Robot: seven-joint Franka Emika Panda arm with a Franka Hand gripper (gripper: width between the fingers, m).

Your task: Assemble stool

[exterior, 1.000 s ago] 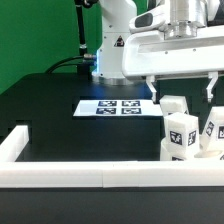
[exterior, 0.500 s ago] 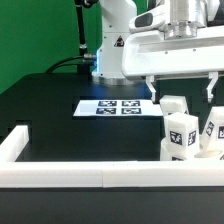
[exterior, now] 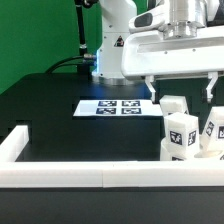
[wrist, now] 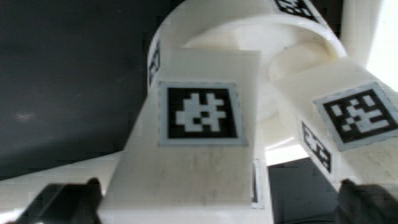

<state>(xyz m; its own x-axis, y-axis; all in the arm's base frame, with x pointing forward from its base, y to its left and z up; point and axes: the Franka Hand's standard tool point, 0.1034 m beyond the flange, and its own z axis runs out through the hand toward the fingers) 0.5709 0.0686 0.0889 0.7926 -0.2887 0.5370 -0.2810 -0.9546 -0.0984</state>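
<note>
Gripper (exterior: pixel 180 92) hangs directly above the upright stool legs (exterior: pixel 181 136) at the exterior view's right; jaws wide, empty, straddling the nearest leg's vertical long axis.

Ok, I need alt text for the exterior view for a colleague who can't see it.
The open claw hangs above white tagged stool legs standing on the round seat at the exterior view's right. The marker board lies flat on the black table; a white rail crosses the foreground.

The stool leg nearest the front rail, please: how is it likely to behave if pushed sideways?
The stool leg looks rigid moulded plastic, so it should not flex. Standing tall among other parts, it may tip against its neighbours. Its smooth faces could slip between the end effector fingers.
</note>
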